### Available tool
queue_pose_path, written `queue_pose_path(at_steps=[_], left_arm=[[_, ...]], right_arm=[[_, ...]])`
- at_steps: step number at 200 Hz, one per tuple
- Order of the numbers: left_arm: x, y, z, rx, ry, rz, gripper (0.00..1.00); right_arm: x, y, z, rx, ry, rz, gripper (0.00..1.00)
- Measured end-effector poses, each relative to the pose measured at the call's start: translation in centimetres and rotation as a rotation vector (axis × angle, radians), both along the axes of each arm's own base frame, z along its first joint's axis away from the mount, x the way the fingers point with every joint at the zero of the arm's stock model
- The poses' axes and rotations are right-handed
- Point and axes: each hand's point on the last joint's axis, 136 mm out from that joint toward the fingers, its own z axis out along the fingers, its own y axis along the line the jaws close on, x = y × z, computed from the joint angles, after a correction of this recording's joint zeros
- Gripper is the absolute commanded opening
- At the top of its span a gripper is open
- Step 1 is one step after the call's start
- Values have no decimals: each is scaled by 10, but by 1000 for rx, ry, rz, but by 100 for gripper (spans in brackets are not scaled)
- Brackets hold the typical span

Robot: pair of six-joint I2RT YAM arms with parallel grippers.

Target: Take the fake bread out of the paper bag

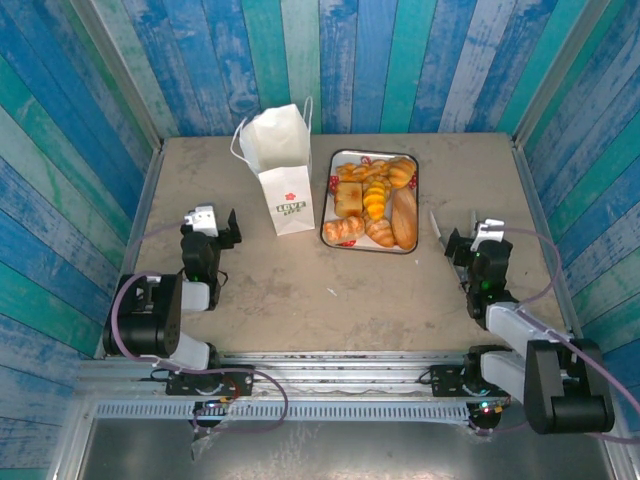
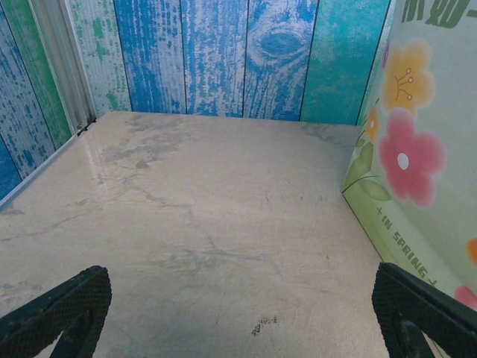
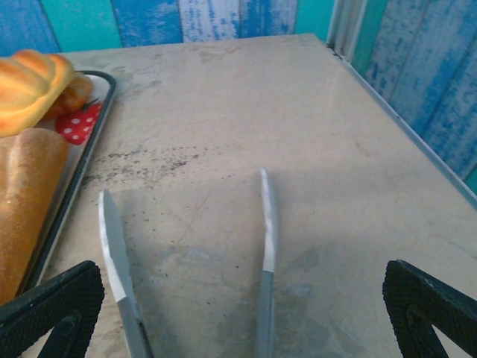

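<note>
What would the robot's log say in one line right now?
bag upright, beside tray | bread on tray | left gripper open, empty | right gripper open, empty

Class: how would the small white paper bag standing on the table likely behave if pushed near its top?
The small white paper bag probably tips rather than slides, standing tall on a narrow base. Its thin walls likely crumple; the open top looks creased. It may be light, since golden toy pastries lie on the white tray beside it.

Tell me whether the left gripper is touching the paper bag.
Apart. The top external view shows a strip of bare table between the left gripper and the paper bag.
</note>
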Motion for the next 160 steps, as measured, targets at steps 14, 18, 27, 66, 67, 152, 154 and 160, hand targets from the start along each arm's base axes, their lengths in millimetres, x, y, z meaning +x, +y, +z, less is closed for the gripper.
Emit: queue_pose_path(at_steps=[14, 18, 27, 66, 67, 152, 154, 160], left_arm=[[0, 0, 0, 0, 2, -2, 94], [0, 0, 0, 0, 2, -2, 94], [0, -1, 0, 0, 2, -4, 94], [0, -1, 0, 3, 2, -5, 94], [0, -1, 0, 3, 2, -5, 94], [0, -1, 0, 3, 2, -9, 94], [0, -1, 0, 2, 2, -9, 94], [0, -1, 0, 2, 2, -9, 94]], right_arm=[[5, 4, 4, -6, -26, 29, 100], [7, 6, 5, -7, -34, 38, 100], [10, 8, 7, -12, -45, 52, 100], [24, 15, -3, -18, -45, 97, 100], [24, 15, -4, -17, -43, 98, 100], [73, 42, -3, -30, -17, 257, 100], [73, 42, -3, -30, -18, 260, 100], [74, 44, -2, -33, -19, 272, 100]])
